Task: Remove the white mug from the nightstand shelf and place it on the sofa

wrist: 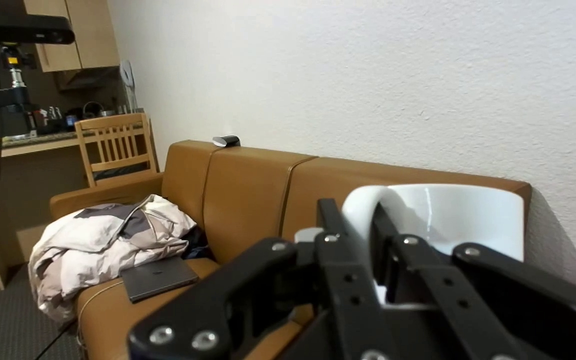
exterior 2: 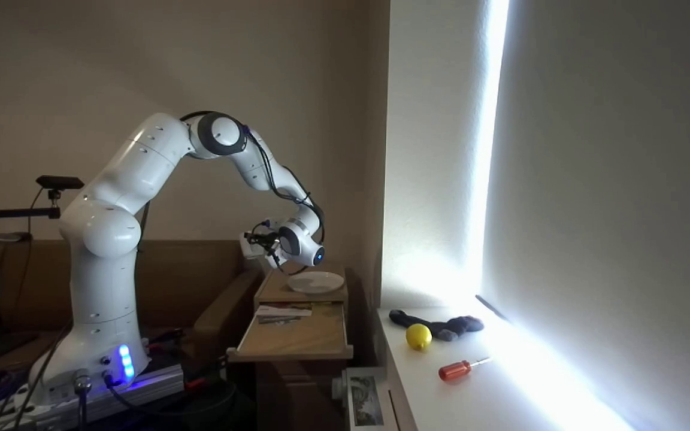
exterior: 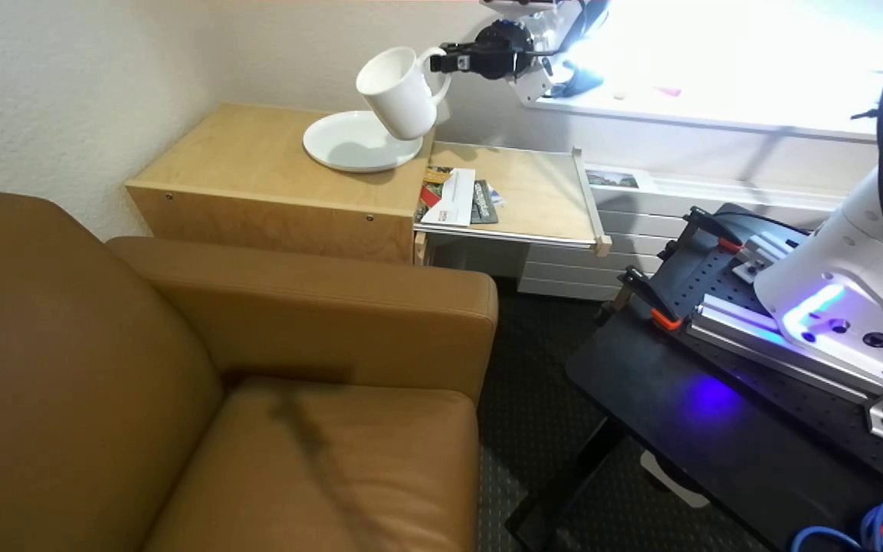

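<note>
The white mug (exterior: 398,96) is held in the air, tilted, above the plate and nightstand. My gripper (exterior: 440,60) is shut on its handle. In the wrist view the gripper (wrist: 354,215) has one finger inside the handle loop and one outside, with the mug body (wrist: 460,212) to the right. The mug (exterior 2: 250,246) is small and partly hidden in an exterior view. The tan wooden nightstand (exterior: 250,153) has its paler shelf (exterior: 537,195) pulled out; the shelf (exterior 2: 297,340) shows there too. The brown leather sofa (exterior: 319,295) stands beside the nightstand, and its backrest (wrist: 248,195) shows in the wrist view.
A white plate (exterior: 353,149) lies on the nightstand top, below the mug. Papers (exterior: 453,198) lie on the shelf. A jacket (wrist: 113,235) and a dark laptop (wrist: 158,277) lie on the sofa's far seat. The black table (exterior: 664,391) carries the robot base.
</note>
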You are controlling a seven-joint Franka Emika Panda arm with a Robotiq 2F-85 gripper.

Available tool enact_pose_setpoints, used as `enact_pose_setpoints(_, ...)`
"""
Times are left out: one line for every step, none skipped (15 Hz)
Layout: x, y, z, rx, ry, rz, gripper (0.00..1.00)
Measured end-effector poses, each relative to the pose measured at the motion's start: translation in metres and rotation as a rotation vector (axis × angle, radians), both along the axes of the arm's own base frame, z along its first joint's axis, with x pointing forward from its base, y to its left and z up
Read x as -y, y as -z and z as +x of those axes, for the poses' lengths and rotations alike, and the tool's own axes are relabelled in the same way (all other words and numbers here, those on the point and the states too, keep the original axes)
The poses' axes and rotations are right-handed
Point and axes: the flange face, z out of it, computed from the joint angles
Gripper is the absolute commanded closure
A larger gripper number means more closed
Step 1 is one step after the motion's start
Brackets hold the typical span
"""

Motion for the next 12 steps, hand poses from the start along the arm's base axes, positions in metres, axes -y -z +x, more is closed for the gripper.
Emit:
enact_pose_setpoints(0.0,0.002,-0.001,-0.004,0.0,0.0,0.96)
enact_pose_setpoints(0.0,0.006,-0.001,-0.011,0.001,0.003,0.96)
enact_pose_setpoints(-0.001,0.01,-0.001,-0.028,0.002,0.034,0.96)
enact_pose_setpoints(-0.001,0.015,0.0,-0.047,0.004,0.077,0.96)
enact_pose_setpoints(0.0,0.022,0.002,-0.067,0.008,0.12,0.96)
enact_pose_setpoints(0.001,0.029,0.005,-0.086,0.013,0.163,0.96)
enact_pose_setpoints(0.004,0.037,0.008,-0.106,0.02,0.205,0.96)
enact_pose_setpoints(0.006,0.045,0.012,-0.128,0.03,0.248,0.96)
enact_pose_setpoints(0.008,0.054,0.015,-0.15,0.042,0.291,0.96)
enact_pose_setpoints(0.009,0.063,0.017,-0.174,0.054,0.334,0.96)
enact_pose_setpoints(0.008,0.072,0.018,-0.192,0.063,0.365,0.96)
enact_pose_setpoints(0.004,0.082,0.018,-0.203,0.067,0.383,0.96)
